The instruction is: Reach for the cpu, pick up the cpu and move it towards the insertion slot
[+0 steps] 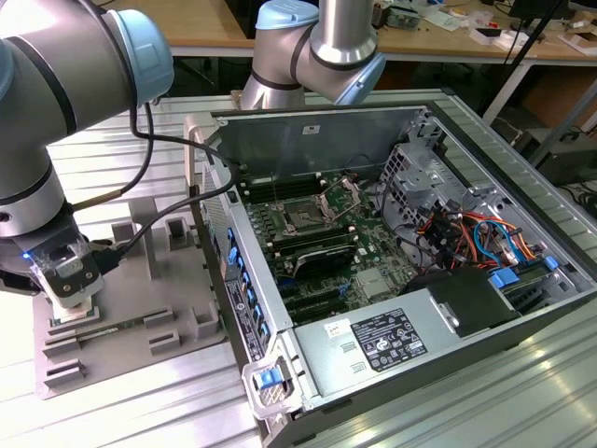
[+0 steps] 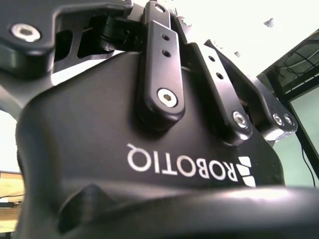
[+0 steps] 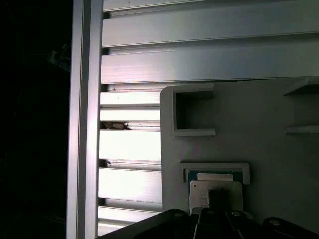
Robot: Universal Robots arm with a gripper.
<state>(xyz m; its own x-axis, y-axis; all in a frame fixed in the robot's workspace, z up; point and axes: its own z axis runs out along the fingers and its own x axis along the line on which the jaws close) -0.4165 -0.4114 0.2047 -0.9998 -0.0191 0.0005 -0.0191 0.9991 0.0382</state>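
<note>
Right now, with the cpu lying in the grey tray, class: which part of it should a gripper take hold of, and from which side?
Probably two opposite edges of the cpu, coming from straight above. It lies flat, and a raised frame of the tray borders it, so its thin sides look hard to reach from beside. The gripper hangs right over it.
</note>
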